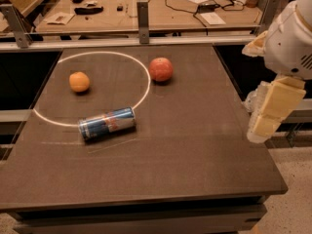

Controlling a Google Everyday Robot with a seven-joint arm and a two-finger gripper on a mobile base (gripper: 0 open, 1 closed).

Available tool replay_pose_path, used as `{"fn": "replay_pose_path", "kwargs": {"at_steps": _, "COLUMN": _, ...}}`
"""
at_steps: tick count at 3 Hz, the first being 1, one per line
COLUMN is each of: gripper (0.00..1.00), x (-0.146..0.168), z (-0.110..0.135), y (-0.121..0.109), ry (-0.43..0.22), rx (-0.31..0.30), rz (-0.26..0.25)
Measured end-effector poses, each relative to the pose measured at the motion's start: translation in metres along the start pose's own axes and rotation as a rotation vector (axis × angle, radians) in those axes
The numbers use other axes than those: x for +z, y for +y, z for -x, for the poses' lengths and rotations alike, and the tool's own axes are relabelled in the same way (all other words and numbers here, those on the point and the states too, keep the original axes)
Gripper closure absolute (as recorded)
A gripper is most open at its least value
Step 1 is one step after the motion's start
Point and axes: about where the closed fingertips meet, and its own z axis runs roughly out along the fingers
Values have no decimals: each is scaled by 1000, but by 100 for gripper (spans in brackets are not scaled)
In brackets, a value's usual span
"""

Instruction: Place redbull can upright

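Observation:
The redbull can (107, 124), blue and silver with a red logo, lies on its side on the dark table (195, 150), across the lower edge of a white painted circle (144, 77). My gripper (267, 115), cream-coloured, hangs off the table's right edge, far to the right of the can and holding nothing that I can see. The white arm housing (292, 38) sits above it.
An orange (79, 81) lies inside the circle at the left. A red round fruit (161, 69) lies just outside the circle at the back. Behind the table, a metal rail (141, 39) and a workbench (146, 11) with cables and small items.

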Motion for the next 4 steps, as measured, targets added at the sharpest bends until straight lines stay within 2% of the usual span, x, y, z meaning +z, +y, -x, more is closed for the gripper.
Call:
{"fn": "replay_pose_path", "kwargs": {"at_steps": 1, "gripper": 0, "x": 6, "z": 35, "y": 10, "ry": -31, "rx": -73, "rz": 17}}
{"fn": "replay_pose_path", "kwargs": {"at_steps": 2, "gripper": 0, "x": 15, "z": 73, "y": 11, "ry": -42, "rx": -145, "rz": 58}}
{"fn": "replay_pose_path", "kwargs": {"at_steps": 3, "gripper": 0, "x": 30, "z": 120, "y": 16, "ry": -48, "rx": -250, "rz": 125}}
{"fn": "replay_pose_path", "kwargs": {"at_steps": 4, "gripper": 0, "x": 41, "z": 158, "y": 31, "ry": -59, "rx": -353, "rz": 162}}
